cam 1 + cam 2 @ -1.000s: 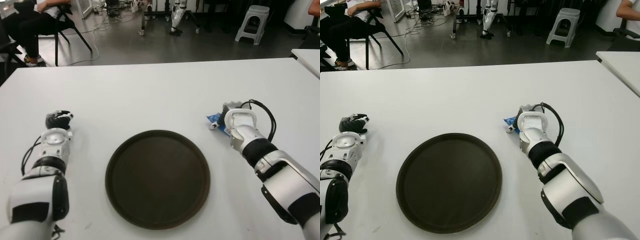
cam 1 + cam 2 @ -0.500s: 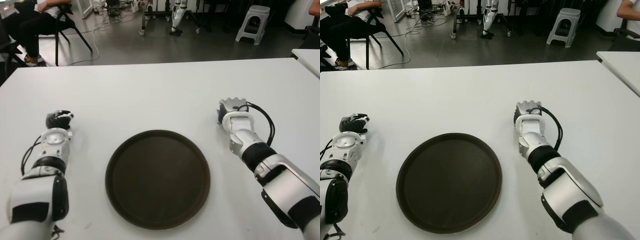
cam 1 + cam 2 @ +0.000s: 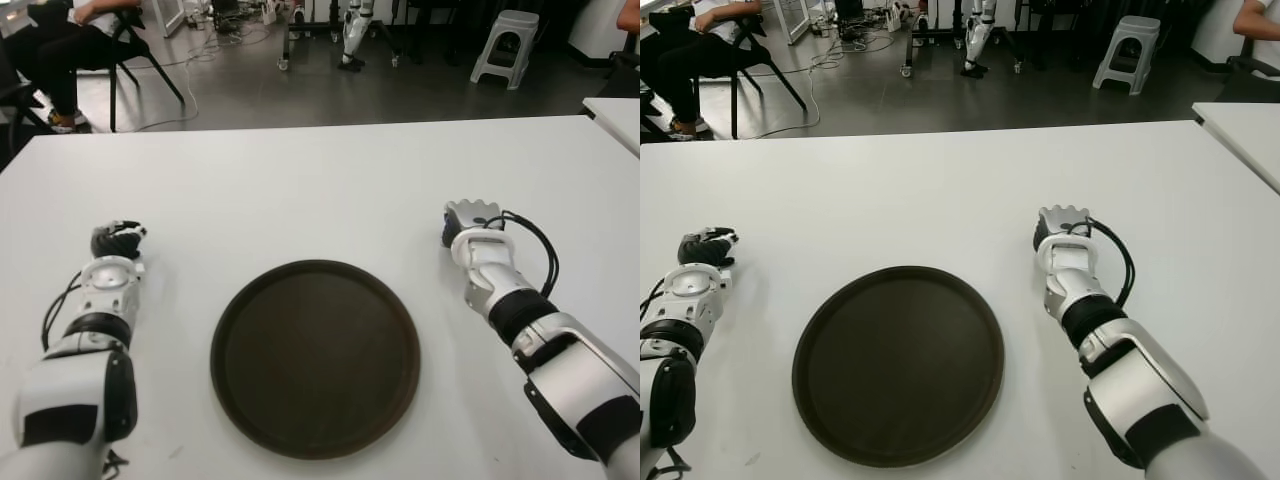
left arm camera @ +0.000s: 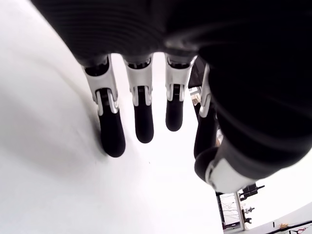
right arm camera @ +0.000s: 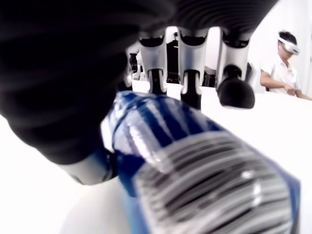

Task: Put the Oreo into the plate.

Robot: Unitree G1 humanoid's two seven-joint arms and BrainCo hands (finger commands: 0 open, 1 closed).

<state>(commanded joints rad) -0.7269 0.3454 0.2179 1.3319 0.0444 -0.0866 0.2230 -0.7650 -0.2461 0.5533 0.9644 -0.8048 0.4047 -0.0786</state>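
While the left hand (image 3: pixel 117 240) is kept relaxed left of the plate (image 3: pixel 315 355), 1 blue Oreo pack (image 5: pixel 195 161) is gripped by the right hand (image 3: pixel 470 215) on the table (image 3: pixel 300 190).

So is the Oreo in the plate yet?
No. The plate holds nothing. The blue Oreo pack sits under the right hand, beside the plate on the white table.

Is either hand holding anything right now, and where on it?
The right hand is closed on one end of the blue Oreo pack, right of the plate. The left hand holds nothing.
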